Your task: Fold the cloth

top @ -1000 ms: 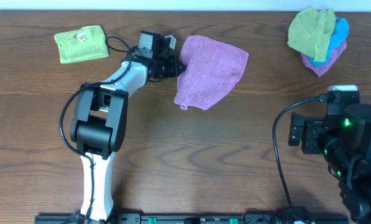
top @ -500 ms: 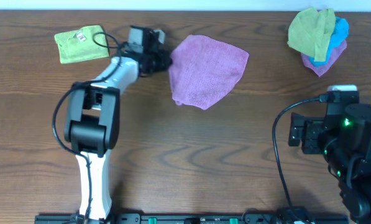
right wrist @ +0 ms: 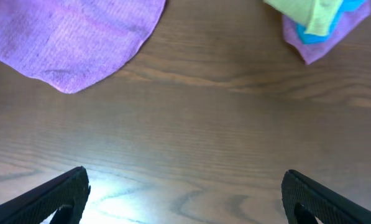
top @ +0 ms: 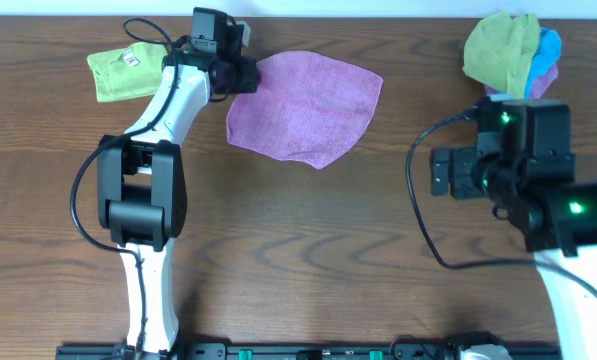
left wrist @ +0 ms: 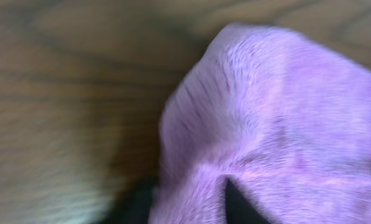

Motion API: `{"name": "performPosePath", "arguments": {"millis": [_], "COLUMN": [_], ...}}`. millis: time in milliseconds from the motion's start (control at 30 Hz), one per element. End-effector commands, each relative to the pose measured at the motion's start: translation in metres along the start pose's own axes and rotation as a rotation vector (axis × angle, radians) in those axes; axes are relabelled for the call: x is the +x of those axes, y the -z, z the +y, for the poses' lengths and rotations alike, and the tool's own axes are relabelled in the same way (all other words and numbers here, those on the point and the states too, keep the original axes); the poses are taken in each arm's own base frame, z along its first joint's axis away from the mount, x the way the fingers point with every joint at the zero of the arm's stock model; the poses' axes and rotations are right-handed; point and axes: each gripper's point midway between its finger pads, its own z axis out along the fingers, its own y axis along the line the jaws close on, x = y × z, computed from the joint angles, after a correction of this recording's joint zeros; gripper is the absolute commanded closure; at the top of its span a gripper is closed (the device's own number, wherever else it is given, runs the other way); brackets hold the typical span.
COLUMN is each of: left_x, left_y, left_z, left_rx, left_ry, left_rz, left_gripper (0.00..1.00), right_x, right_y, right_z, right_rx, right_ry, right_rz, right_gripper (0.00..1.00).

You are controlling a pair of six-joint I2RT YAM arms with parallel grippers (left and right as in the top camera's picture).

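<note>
The left tool [top: 246, 75] is seen pressed against the far left corner of the cloth [top: 303, 105]. In the blurred wrist view, fuzzy mauve fabric is bunched between its dark fingers [left wrist: 238, 202], but whether that corner is pinched or merely touched cannot be told. The cloth is spread nearly flat on the wooden surface [top: 308, 250], with a rounded, uneven outline and its near edge tapering to a blunt point. The right tool [right wrist: 185, 186] is held well to the right of the cloth and nearer the robot, its jaws spread wide with nothing between them. Left of the cloth, beyond the left arm, a folded lime-green cloth [top: 128, 72] with a small white tag is laid. Far to the right of the cloth, a heap of green, blue and purple cloths [top: 513, 60] is piled.
</note>
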Motion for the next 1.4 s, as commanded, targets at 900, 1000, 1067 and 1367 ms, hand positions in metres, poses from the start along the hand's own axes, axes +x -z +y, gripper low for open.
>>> {"name": "performPosePath", "arguments": {"millis": [900,1000,1067,1367], "left_x": [0.057,0.071,0.081,0.088], "left_y": [0.053,0.047,0.039,0.023], "left_z": [-0.008,0.0,0.011,0.017], "left_rx": [-0.313,-0.371,-0.396,-0.392], "left_ry": [-0.157,-0.174,-0.173,-0.174], "left_rz": [0.225,0.251,0.259,0.229], "left_gripper": [0.94,0.94,0.94,0.94], "right_x": [-0.019,-0.019,-0.019,-0.006], "right_y": [-0.043,-0.043,-0.043,-0.069], "right_z": [0.008,0.0,-0.011,-0.009], "right_rx": [-0.035,-0.022,-0.004,-0.073], "right_ry": [0.11,0.094,0.067,0.052], "right_rz": [0.018,0.016,0.017,0.052], "right_gripper": [0.11,0.13,0.16,0.36]}}
